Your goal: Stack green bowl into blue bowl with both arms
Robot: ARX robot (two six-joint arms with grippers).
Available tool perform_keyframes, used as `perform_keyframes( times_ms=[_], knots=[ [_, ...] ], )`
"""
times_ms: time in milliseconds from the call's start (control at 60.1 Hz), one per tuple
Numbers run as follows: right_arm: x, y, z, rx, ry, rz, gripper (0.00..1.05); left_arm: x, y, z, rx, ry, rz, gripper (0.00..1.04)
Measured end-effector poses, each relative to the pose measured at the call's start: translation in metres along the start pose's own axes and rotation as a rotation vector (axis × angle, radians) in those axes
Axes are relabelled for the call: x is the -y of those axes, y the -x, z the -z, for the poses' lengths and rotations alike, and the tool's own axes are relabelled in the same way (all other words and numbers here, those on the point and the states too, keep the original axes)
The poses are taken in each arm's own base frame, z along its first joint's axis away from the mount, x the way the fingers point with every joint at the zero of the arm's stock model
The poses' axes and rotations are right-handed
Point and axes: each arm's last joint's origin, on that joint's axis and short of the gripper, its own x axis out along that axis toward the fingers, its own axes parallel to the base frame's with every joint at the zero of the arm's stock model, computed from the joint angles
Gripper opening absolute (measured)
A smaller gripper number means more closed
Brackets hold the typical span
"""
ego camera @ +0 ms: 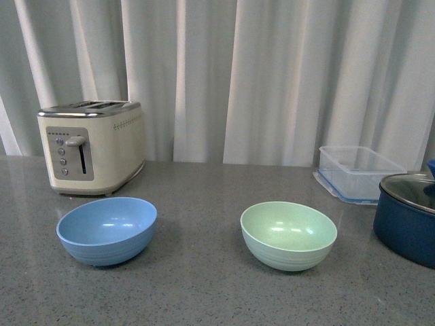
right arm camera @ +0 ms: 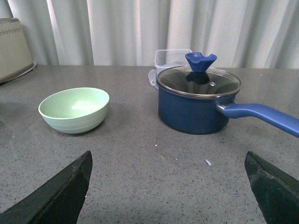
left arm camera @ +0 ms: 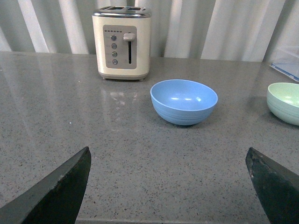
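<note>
Gaping wide over grey speckled countertop (left arm camera: 117, 140), L gripper (left arm camera: 168, 154) has flat black fingers (left arm camera: 60, 191) spread, nothing btwn them, and light sky-blue round matte bowl (left arm camera: 184, 101) stands upright straight ahead of it, well apart, w/ cream two-slot toaster (left arm camera: 122, 46) further back. R gripper (right arm camera: 168, 154) same story, released and empty: pale mint-green round matte bowl (right arm camera: 74, 110) upright ahead of it, off twd robot's left, well apart, while dark navy pot w/ glass lid (right arm camera: 194, 109) sits ahead on the other side, clear plastic container (right arm camera: 169, 57) behind it. Bowls both empty, apart from each other, not stacked yet.
</note>
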Motion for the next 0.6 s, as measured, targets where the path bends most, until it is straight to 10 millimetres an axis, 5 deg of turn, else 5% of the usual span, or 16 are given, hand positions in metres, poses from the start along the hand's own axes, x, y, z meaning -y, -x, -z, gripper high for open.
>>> perform_keyframes(
  times_ms=[599],
  knots=[
    [0.0, 0.0, 0.0, 0.0, 0.0, 0.0, 0.95, 0.0, 0.0, 0.0, 0.0, 0.0, 0.0, 0.98]
  ],
)
